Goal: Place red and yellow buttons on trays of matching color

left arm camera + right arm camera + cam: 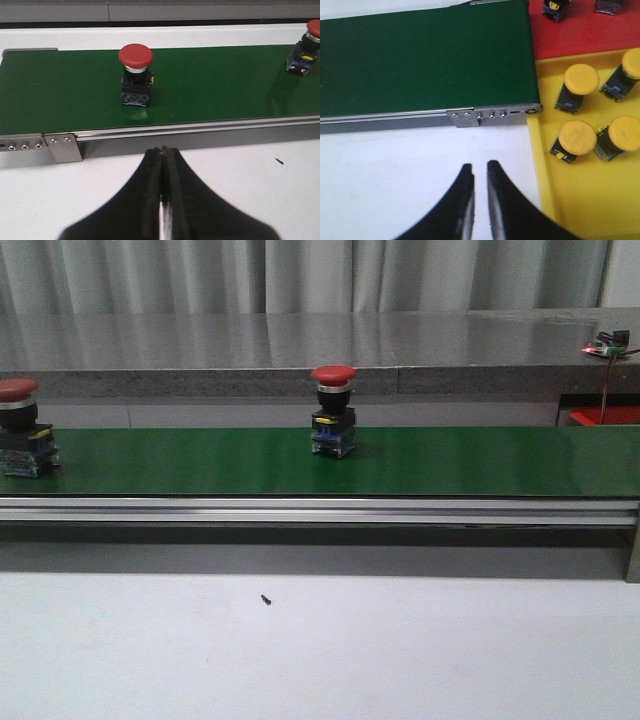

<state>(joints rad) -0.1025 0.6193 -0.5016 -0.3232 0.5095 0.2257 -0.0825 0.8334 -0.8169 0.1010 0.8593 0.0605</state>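
Front view: 2 red buttons stand upright on the green belt [400, 462], one mid-belt [333, 410], one at its left edge [20, 428]; bare table lies in front.

Left wrist view: the left gripper [163, 187] is pressed closed, empty, over white table.

Right wrist view: the right gripper [480, 192] is slightly parted, holding nothing; only here, 4 yellow buttons [576, 86] lie in the yellow tray [570, 200] beside the red tray [580, 35].

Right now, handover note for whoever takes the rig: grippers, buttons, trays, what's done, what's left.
Left gripper: shut, empty, over the white table short of the belt.
Right gripper: slightly open, empty, near the belt's end.
Two red buttons stand upright on the belt: one mid-belt, one at its left end.
Done: four yellow buttons lie in the yellow tray; parts of two buttons show in the red tray, caps cut off.
Left: move both red buttons to the red tray.
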